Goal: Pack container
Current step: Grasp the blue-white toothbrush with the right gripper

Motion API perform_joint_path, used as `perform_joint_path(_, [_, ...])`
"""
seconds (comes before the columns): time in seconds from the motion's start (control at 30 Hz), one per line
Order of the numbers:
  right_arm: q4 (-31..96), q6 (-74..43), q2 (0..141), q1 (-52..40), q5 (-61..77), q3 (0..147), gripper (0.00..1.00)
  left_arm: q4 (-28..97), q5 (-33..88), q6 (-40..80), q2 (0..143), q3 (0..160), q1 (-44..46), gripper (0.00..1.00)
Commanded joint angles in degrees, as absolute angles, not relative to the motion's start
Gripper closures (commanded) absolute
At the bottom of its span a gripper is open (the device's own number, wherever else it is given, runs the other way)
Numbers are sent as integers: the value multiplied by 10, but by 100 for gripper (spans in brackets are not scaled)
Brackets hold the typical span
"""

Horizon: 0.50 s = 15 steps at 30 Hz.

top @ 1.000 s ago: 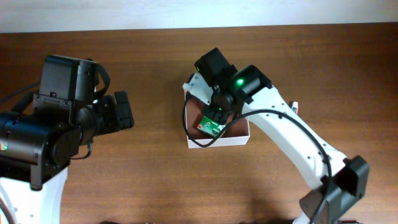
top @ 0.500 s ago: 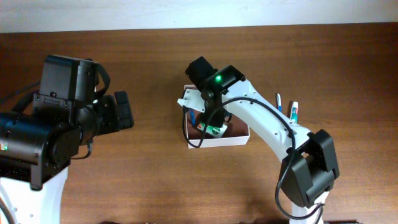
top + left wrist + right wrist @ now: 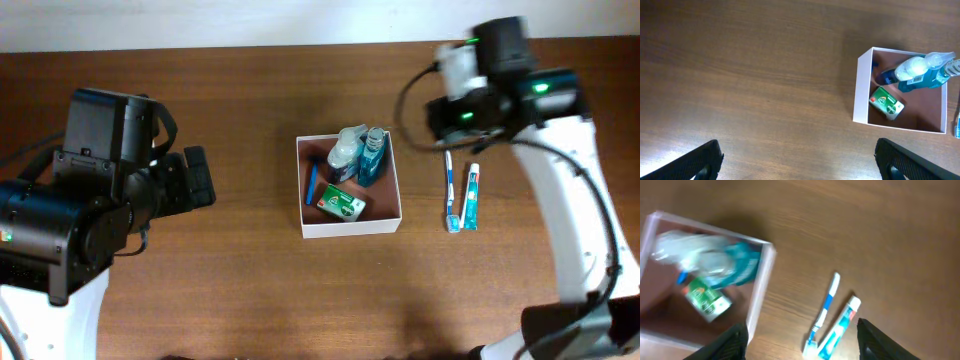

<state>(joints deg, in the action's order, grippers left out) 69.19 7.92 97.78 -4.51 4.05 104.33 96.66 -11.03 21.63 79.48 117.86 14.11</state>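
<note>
- Overhead view: the container (image 3: 350, 229), a shallow square white box with a reddish-brown inside, sits at the centre of the frame on a brown wooden table (image 3: 250, 100)
- Inside it, a clear bottle (image 3: 345, 155) and a blue bottle (image 3: 372, 162) lie across the upper part, and a green-and-white soap box (image 3: 341, 204) lies below them; we cannot identify the thin blue item (image 3: 311, 184) along the left wall
- To the right of the container, clear of its wall, a toothbrush (image 3: 450, 190) and a toothpaste tube (image 3: 471, 197) lie on the wood just beside each other, not yet packed
- Right wrist view: the right gripper (image 3: 801, 325) hangs above these two with its fingers spread wide and nothing between them
- Left wrist view: the left gripper (image 3: 796, 145) is also spread and empty, over bare wood well to the left of the container
- Risks, as we judge them: the two items lie so close that closing on one may nudge or catch the other
- Both lie flat, so the fingers may scrape the table or slip off
- The thin container wall could be knocked on the way in
- The bottles leave free floor only at the lower right, so a long toothbrush may end propped on the rim
</note>
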Motion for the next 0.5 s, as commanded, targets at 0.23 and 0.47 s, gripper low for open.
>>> perform_joint_path(0.23, [676,36,1171,59,84,958,40,967,-118,209,790,1181,139,1])
perform_joint_path(0.47, [653,18,1239,44,85,958,57,967,-118,209,790,1181,139,1])
